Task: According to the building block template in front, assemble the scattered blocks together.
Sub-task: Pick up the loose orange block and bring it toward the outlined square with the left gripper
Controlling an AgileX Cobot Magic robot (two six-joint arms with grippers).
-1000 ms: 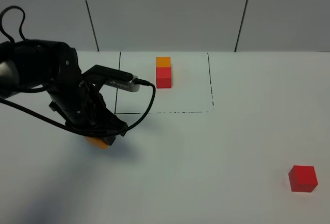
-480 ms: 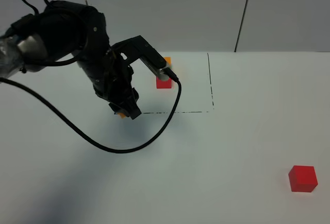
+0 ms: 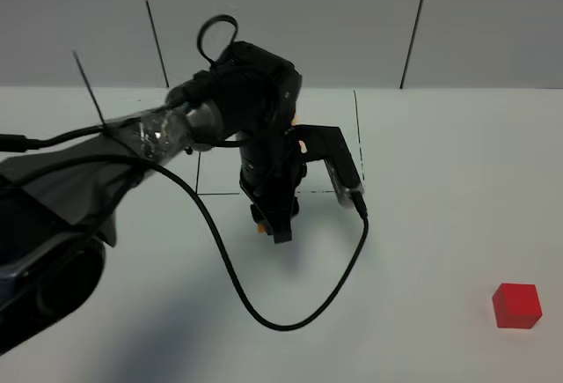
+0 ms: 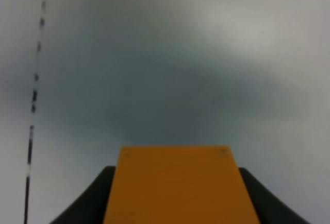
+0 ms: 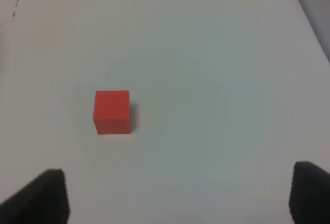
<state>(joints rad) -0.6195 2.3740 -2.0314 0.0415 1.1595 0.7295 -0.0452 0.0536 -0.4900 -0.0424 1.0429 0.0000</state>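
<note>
My left gripper (image 3: 269,221) is shut on the orange cube (image 3: 260,226) and holds it at the front edge of the black drawn outline (image 3: 359,141), near the table's middle. In the left wrist view the orange cube (image 4: 175,180) sits between the dark fingers (image 4: 90,203). The left arm hides the orange-red template pair. The red cube (image 3: 516,305) lies alone at the front right. In the right wrist view the red cube (image 5: 112,112) is ahead of my open, empty right gripper (image 5: 180,198), well apart from it.
The left arm's black cable (image 3: 290,317) loops over the table in front of the gripper. The dashed outline line (image 4: 33,95) runs along one side of the left wrist view. White wall panels (image 3: 281,22) stand behind the table.
My left arm has swung from the table's left side to the right with the orange cube, and now covers the template. The red cube has not moved.
</note>
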